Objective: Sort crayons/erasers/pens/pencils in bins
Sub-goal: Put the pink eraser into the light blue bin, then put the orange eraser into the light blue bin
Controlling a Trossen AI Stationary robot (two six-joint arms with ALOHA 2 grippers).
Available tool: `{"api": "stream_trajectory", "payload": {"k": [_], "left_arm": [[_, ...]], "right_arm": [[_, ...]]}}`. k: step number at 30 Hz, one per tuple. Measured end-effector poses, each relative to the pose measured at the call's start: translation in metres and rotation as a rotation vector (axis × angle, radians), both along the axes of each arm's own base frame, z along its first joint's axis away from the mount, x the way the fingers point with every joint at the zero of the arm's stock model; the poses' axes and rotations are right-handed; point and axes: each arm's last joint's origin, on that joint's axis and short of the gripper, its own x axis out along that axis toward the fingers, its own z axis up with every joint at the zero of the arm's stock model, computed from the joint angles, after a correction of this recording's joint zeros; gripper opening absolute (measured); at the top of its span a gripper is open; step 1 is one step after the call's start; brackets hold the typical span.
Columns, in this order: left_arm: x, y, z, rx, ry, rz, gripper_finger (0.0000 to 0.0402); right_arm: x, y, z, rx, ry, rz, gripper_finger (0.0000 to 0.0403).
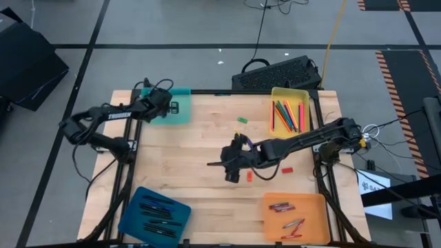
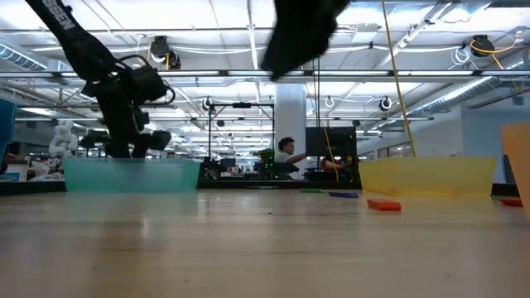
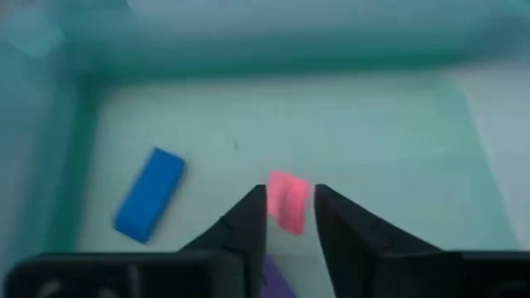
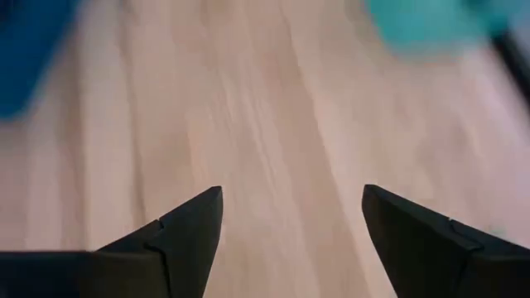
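Sorting in progress, high view read from 9 o'clock to 3 o'clock. At about 10 o'clock on the worktop (image 1: 179,148), the left pincer (image 3: 290,217) hangs over the teal bin (image 1: 180,110); its fingers stand narrowly apart with a pink eraser (image 3: 289,200) just past their tips, and whether they touch it cannot be told. A blue eraser (image 3: 150,194) lies on the bin floor beside it. This step reads as an eraser drop-off at or near completion.

At 7 o'clock the dark blue bin (image 1: 154,214) holds the pens (image 1: 156,210). Near centre, the right pincer (image 4: 290,219) hovers over bare wood, fingers wide and empty. Strays on the worktop: a green eraser (image 1: 242,120) toward 12 o'clock, an orange-red piece (image 1: 249,176) just beside the right pincer, a red eraser (image 1: 287,169) toward 3 o'clock.

At 1 o'clock the yellow bin (image 1: 306,96) holds the pencils (image 1: 288,116); at 5 o'clock the orange bin (image 1: 318,224) holds the crayons (image 1: 286,215).

Next move, judged: the right pincer should descend squarely over the nearest stray and close on it.
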Motion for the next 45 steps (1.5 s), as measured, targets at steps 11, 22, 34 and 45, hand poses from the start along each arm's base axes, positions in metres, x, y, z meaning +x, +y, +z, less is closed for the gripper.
{"api": "stream_trajectory", "payload": {"k": [11,22,34,45], "left_arm": [[-0.011,-0.012,0.027,-0.121,-0.228,-0.175,0.0248],[-0.035,-0.041,0.081,0.098,-0.367,-0.216,0.0278],[-0.038,-0.047,0.076,0.025,-0.334,-0.253,0.0278],[-0.040,-0.048,0.074,0.015,-0.262,-0.313,0.0278]], "right_arm": [[-0.026,-0.024,-0.038,0.564,0.236,-0.640,0.0259],[-0.045,-0.006,-0.082,0.773,0.222,-1.133,0.0215],[-0.024,0.014,-0.113,0.660,0.329,-1.250,0.0177],[-0.026,0.017,-0.096,0.652,0.316,-1.302,0.0170]]}}
